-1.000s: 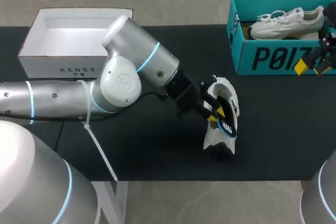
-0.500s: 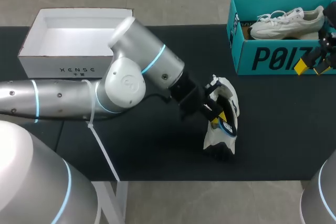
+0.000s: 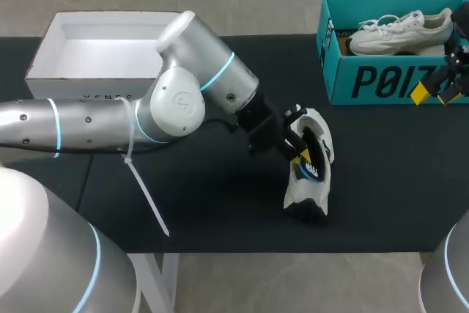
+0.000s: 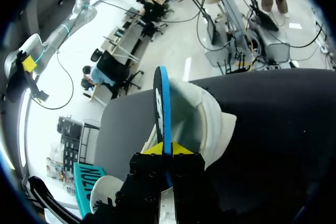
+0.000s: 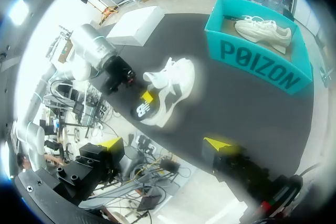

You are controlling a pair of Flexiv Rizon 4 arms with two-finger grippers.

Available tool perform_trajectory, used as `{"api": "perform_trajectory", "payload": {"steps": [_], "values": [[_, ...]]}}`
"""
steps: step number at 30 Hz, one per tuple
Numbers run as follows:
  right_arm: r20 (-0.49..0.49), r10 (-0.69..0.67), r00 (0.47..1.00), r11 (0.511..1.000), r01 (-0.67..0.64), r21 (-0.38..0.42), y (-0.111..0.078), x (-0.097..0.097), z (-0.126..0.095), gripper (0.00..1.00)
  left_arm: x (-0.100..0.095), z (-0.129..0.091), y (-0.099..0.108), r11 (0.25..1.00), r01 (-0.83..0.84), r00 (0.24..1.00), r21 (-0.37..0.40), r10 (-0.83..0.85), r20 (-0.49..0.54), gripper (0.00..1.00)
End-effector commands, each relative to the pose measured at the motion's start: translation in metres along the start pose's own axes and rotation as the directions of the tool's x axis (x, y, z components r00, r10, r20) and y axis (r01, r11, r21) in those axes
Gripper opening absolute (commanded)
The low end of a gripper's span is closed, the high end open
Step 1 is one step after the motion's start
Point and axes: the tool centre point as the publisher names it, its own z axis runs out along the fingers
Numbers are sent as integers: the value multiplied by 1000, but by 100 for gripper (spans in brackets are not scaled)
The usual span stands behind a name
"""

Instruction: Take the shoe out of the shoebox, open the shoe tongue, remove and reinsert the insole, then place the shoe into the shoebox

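Note:
A white shoe (image 3: 311, 183) lies on the black table, right of the middle. Its black insole with a blue edge (image 3: 317, 163) sticks partway out of the shoe's opening. My left gripper (image 3: 301, 154) is shut on that insole. In the left wrist view the thin insole (image 4: 162, 100) stands on edge between the two yellow tips of my left gripper (image 4: 168, 149), with the shoe (image 4: 212, 124) just beyond. My right gripper (image 3: 435, 94) hangs open in front of the teal shoebox (image 3: 381, 82), holding nothing. The right wrist view shows the shoe (image 5: 176, 82) far ahead of my right gripper (image 5: 165, 144).
A second white shoe (image 3: 399, 33) lies inside the teal shoebox at the back right. An open white box (image 3: 80, 82) stands at the back left, behind my left arm. The black table (image 3: 212, 210) ends close in front of the shoe.
My left gripper's fingers have come together on the insole. The left arm's elbow has swung a little to the right and back. The right arm has not moved.

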Motion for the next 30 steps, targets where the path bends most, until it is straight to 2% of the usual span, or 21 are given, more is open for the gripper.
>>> {"api": "perform_trajectory", "payload": {"steps": [1,6,9,12,16,20,30], "values": [[1,2,1000,1000,-2,5,2,-1,0,100,8,18,2,1000,19,1000,11,-19,13,0],[1,2,1000,1000,-2,5,2,-1,0,100,14,20,-6,999,45,999,12,-45,29,0],[1,2,1000,1000,-2,5,2,-1,0,100,12,10,-9,998,56,997,-6,-56,49,26],[1,2,1000,1000,-2,5,2,-1,0,100,8,-3,-11,998,57,996,-27,-55,66,33],[1,2,1000,1000,-2,5,2,-1,0,100,3,-15,-14,997,54,995,-47,-50,85,33],[1,2,1000,1000,-2,5,2,-1,0,100,-2,-18,-19,997,53,994,-53,-48,98,30],[1,2,1000,1000,-2,5,2,-1,0,100,-5,5,-24,999,53,995,-6,-52,86,24]]}}
